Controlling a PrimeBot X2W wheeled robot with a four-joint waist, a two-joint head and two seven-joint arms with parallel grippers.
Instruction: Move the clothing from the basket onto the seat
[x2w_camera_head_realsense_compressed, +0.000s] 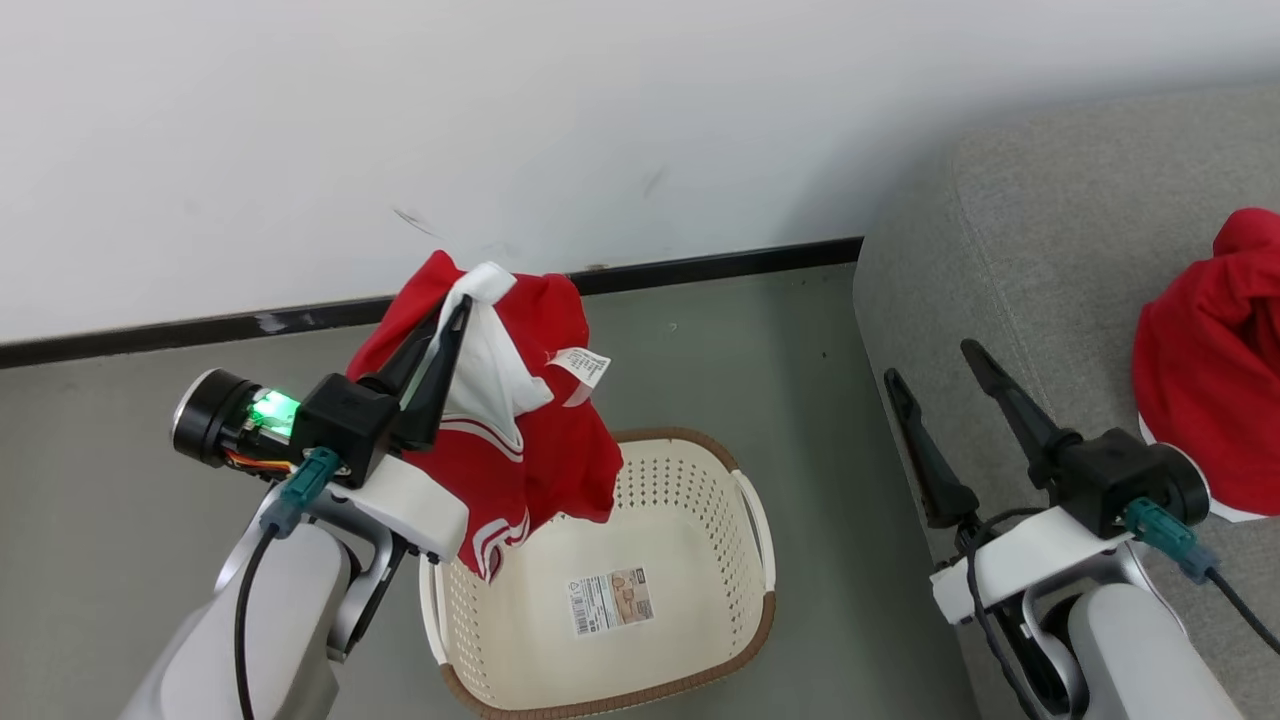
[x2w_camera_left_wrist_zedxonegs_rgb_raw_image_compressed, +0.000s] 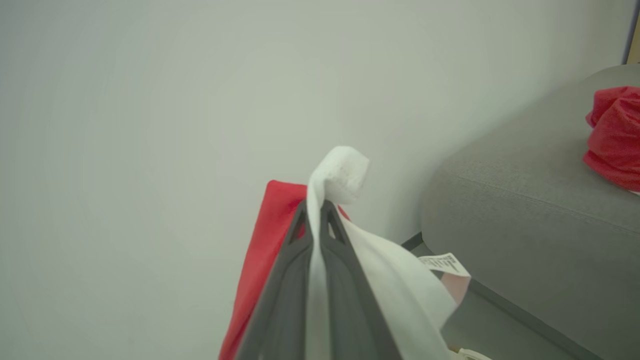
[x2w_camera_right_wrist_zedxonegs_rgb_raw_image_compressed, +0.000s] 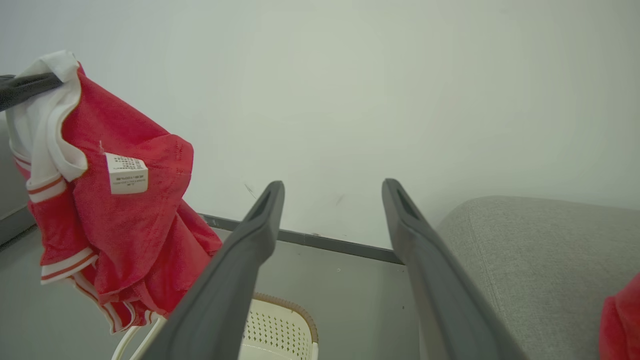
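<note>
The left gripper (x2w_camera_head_realsense_compressed: 452, 312) has its two dark fingers pressed together on the white collar (x2w_camera_head_realsense_compressed: 490, 365) of a red garment (x2w_camera_head_realsense_compressed: 545, 420). In the left wrist view a fold of collar sticks up past the fingertips. The shirt hangs free from this pinch, and its white trim with thin red stripes dangles over the back left rim of the laundry basket (x2w_camera_head_realsense_compressed: 700, 480). The right gripper (x2w_camera_head_realsense_compressed: 932, 362) has its fingers spread wide with nothing between them. It is held over the sofa's rounded edge and does not touch it.

A small white care tag (x2w_camera_head_realsense_compressed: 582, 366) sticks out from the held garment. It has lines of print, but they are too small to read. A barcode sticker (x2w_camera_head_realsense_compressed: 611, 601) with a brownish picture lies on the inside bottom of the basket, and its text is also too fine to make out.

The cream basket with its brown woven-look rim stands on the grey floor between the two arms. The grey fabric sofa (x2w_camera_head_realsense_compressed: 1040, 260) is to the robot's right, with a second red garment (x2w_camera_head_realsense_compressed: 1210, 400) bunched on its seat, well apart from the basket. A white wall with a dark baseboard (x2w_camera_head_realsense_compressed: 700, 268) runs behind. A green light (x2w_camera_head_realsense_compressed: 272, 408) glows on the left wrist.
</note>
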